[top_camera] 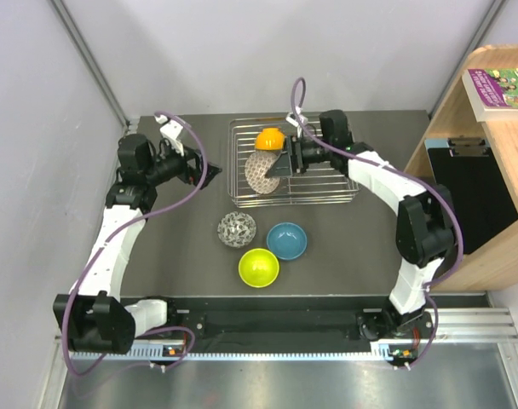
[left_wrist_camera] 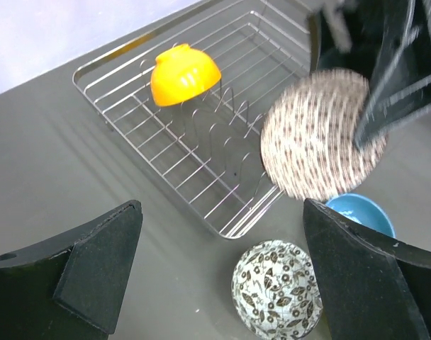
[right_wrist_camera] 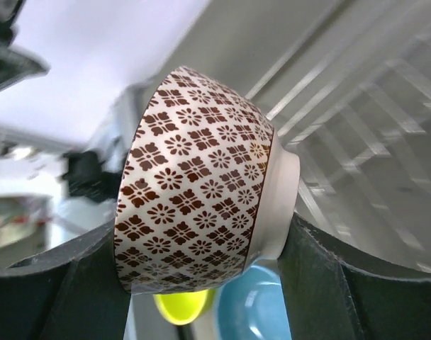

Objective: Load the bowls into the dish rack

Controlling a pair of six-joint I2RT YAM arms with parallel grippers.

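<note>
Nearest the arm bases, on the dark grey table (top_camera: pixel 174 247), sits the lime green round bowl (top_camera: pixel 258 267), mouth up. Just beyond it to the R is the blue round bowl (top_camera: pixel 286 241), also mouth up. The black-and-white mosaic bowl (top_camera: pixel 237 228) is beside that on the L, mouth up too. All 3 stand outside the rack, just in front of its near edge.

Next out is the silver wire dish rack (top_camera: pixel 327 183), a rectangle w/ thin parallel bars & low sides. The L gripper (top_camera: pixel 199 168) hovers off the rack's L side. In the L wrist view its fingers (left_wrist_camera: pixel 95 262) are spread wide w/ nothing btwn them, so it's released.

The R gripper (top_camera: pixel 280 162) reaches over the rack's near-L part, clenched on the cream bowl w/ brown flower print (top_camera: pixel 261 173). That bowl is turned on its side, its mouth facing the L arm. In the R wrist view it (right_wrist_camera: pixel 201 191) fills the gap btwn the fingers (right_wrist_camera: pixel 357 283). Can't tell if it touches the bars.

Farthest, in the rack's far-L corner, is the orange round bowl (top_camera: pixel 269 138). It's tipped mouth-down against the upright tines.
</note>
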